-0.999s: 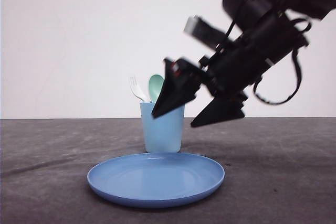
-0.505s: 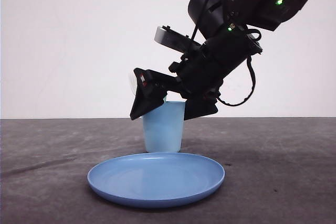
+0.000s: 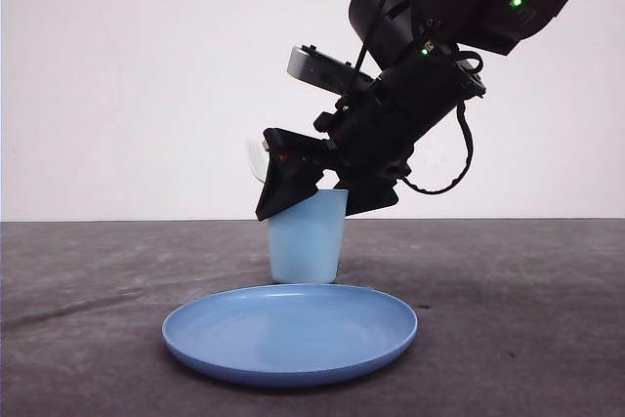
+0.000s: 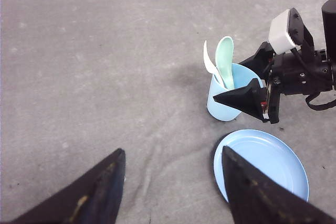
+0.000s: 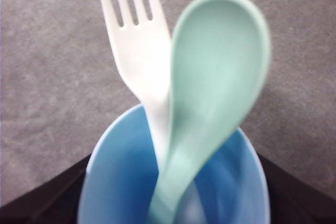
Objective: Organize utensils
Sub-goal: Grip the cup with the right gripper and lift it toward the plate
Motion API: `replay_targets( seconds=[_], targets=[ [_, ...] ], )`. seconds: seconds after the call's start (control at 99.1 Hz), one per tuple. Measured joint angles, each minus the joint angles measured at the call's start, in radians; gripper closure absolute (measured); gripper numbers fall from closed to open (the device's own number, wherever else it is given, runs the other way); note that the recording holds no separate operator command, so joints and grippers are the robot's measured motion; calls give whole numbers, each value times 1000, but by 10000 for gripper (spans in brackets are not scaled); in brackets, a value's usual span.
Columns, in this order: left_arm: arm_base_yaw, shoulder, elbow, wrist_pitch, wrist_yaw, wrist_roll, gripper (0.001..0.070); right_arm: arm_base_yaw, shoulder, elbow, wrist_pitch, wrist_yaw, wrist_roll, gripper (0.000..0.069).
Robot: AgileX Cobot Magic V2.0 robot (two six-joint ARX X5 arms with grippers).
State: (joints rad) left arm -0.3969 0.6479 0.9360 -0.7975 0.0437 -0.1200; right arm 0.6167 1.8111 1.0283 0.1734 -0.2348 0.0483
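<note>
Cup behind plate, both utensils in the cup, right hand at its rim.
Plate (image 3: 290,334) sits on the worktop (image 3: 88,319) nearest the camera; cup (image 3: 306,238) stands just behind it. Fork (image 5: 137,51) and spoon (image 5: 210,98) stand in the cup, touching, fork left of spoon. Right hand (image 3: 327,192) straddles the cup's rim from the right.

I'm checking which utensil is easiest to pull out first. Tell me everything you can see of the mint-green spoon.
The mint-green spoon looks like smooth, matte plastic, with an oval bowl narrowing into a slim handle. It stands handle-down in the light blue cup, bowl uppermost and well above the rim, leaning toward one side. It overlaps the white fork beside it, seemingly touching it. The right gripper straddles the cup with open fingers, not touching the spoon.
</note>
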Motion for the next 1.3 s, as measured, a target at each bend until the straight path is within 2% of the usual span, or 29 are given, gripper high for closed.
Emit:
replay_targets(
  seconds=[0.101, 0.313, 0.525, 0.757, 0.959, 1.302],
  targets=[
    [0, 0, 0, 0, 0, 0, 359, 0, -27, 0, -47, 6, 0, 226],
    [0, 0, 0, 0, 0, 0, 359, 4, -186, 0, -183, 74, 1, 226],
    [0, 0, 0, 0, -22, 0, 359, 41, -293, -18, -338, 90, 1, 226],
    [0, 0, 0, 0, -23, 0, 359, 169, -438, -150, -341, 135, 12, 226],
    [0, 1, 0, 0, -23, 0, 359, 274, -464, -210, -330, 228, 19, 226],
    [0, 1, 0, -1, -23, 0, 359, 319, -463, -337, -80, 239, 64, 226]
  ],
)
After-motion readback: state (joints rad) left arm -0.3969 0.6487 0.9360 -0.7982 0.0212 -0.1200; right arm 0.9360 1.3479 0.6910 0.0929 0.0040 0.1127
